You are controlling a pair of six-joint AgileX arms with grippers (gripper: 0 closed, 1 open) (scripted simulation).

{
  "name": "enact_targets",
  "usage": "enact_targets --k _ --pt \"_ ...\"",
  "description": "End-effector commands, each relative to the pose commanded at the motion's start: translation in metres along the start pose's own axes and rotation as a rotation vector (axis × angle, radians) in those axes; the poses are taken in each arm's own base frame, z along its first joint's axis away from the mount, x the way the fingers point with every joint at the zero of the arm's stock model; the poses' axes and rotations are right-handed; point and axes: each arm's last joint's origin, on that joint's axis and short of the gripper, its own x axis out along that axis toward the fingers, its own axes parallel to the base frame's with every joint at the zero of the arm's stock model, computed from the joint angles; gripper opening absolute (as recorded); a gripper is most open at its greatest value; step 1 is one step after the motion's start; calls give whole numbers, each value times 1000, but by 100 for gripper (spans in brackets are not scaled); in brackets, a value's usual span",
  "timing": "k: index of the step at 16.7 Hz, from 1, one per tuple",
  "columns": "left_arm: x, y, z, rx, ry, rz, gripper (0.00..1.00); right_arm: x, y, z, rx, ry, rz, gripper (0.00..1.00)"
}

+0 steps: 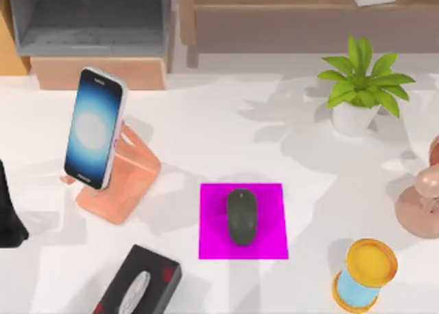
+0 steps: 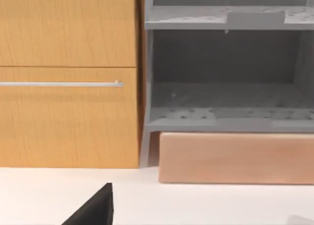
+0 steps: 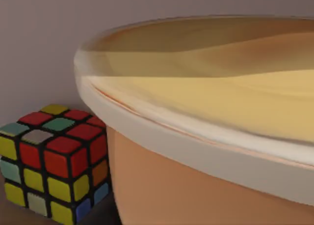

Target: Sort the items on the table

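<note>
The dark grey mouse [image 1: 241, 216] lies in the middle of the small magenta mat [image 1: 274, 242] on the white table [image 1: 206, 136]. At the left, the smartphone [image 1: 94, 127] leans upright on a pink-orange stand [image 1: 127, 180], its screen glowing blue-white. The orange cup [image 3: 196, 185] of foamy coffee is very close in the right wrist view, upright, beside a colour cube [image 3: 51, 161]. My left arm [image 1: 8, 214] sits at the table's left edge, and a black part of its gripper [image 2: 93, 210] shows in the left wrist view.
A black tissue box [image 1: 137, 286] lies at the front left and a yellow-and-blue hourglass [image 1: 363, 273] at the front right. A potted plant [image 1: 360, 88] stands at the back right. An orange-pink shape [image 1: 422, 197] is cut off at the right edge. Cabinets and a grey shelf [image 2: 225, 117] line the back.
</note>
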Motion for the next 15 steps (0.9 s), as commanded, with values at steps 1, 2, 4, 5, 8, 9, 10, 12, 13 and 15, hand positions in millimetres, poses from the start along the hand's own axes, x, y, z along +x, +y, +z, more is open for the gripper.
enact_targets --k 1,2,4,5,8,9,10,12,13,15 --pt "0 0 0 0 0 0 100 0 0 0 0 1 1 0" --pt "0 0 0 0 0 0 100 0 0 0 0 1 1 0" --pt "0 0 0 0 0 0 100 0 0 0 0 1 1 0" --pt "0 0 0 0 0 0 100 0 2 1 1 -1 5 0" --pt "0 0 0 0 0 0 100 0 0 0 1 0 2 0" --pt "0 0 0 0 0 0 100 0 0 0 0 1 1 0" --pt "0 0 0 0 0 0 100 0 0 0 0 1 1 0" --pt "0 0 0 0 0 0 100 0 0 0 0 1 1 0" --pt "0 0 0 0 0 0 100 0 0 0 0 1 1 8" --pt "0 0 0 0 0 0 100 0 0 0 0 1 1 23"
